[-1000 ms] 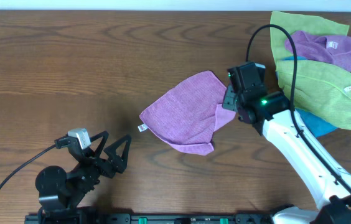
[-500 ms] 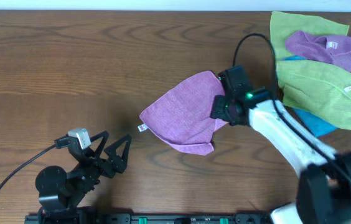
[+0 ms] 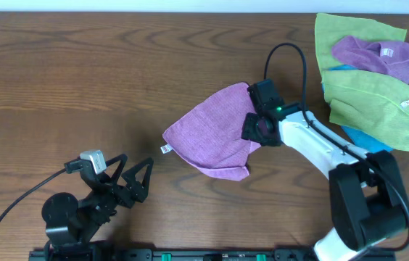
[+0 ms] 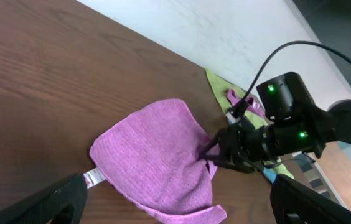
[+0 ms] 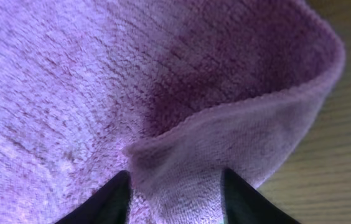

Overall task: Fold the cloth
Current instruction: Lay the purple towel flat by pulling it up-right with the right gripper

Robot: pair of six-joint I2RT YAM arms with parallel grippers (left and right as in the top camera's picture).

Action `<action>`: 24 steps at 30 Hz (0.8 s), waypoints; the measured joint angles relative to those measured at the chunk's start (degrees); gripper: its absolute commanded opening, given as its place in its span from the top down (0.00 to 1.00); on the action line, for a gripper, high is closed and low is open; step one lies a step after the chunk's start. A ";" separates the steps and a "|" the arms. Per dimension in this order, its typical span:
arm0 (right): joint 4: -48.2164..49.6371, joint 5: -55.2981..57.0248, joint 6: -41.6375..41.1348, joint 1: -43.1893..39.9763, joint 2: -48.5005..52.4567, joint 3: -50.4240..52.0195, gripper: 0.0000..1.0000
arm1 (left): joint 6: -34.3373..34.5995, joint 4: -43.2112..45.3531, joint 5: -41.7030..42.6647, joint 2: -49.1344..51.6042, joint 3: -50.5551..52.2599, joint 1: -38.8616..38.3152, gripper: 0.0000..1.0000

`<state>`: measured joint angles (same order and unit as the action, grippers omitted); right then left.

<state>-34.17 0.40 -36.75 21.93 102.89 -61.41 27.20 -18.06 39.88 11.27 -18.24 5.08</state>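
Right arm [image 3: 312, 142] low and outstretched, its pincer [image 3: 251, 130] closing on the folded purple cloth [image 3: 204, 134].

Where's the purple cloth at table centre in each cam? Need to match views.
Overhead: purple cloth just right of centre, right gripper at its right edge.
Left wrist: lower centre, white tag at its lower left.
Right wrist: fills nearly the whole frame, folded edge between the fingers.
Shared landmark: the right gripper at the cloth's folded right edge.
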 measured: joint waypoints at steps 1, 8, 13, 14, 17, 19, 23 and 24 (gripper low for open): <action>-0.11 0.22 -0.15 0.00 0.61 0.00 0.90 | 0.00 -0.07 0.00 0.00 0.00 0.00 0.05; -2.40 5.75 1.03 0.00 0.28 -0.22 0.99 | 0.02 -0.11 0.00 0.00 0.00 0.00 0.05; -2.34 11.45 5.81 -0.09 -1.18 -6.23 0.99 | 0.00 -0.11 0.02 0.00 0.00 0.00 0.05; -1.81 12.17 6.80 -0.24 -1.33 -7.69 0.99 | 0.02 -0.11 0.00 0.00 0.00 0.00 0.05; 1.27 14.45 9.70 -1.22 -1.95 -12.07 0.99 | 0.02 -0.70 0.02 0.00 0.00 0.00 0.05; 3.30 15.82 10.91 -2.25 -2.38 -14.01 0.91 | 0.02 -1.73 0.00 0.02 0.00 0.00 0.05; 4.61 17.49 12.17 -4.44 -2.89 -14.97 0.43 | 0.02 -2.64 0.00 0.02 0.00 0.00 0.05; 3.91 17.70 12.52 -4.76 -2.89 -14.97 0.41 | 0.02 -2.62 -0.02 0.02 0.00 0.00 0.05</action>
<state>-30.26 18.11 -24.23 17.17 100.01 -76.38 27.22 -20.69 39.86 11.29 -18.24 5.08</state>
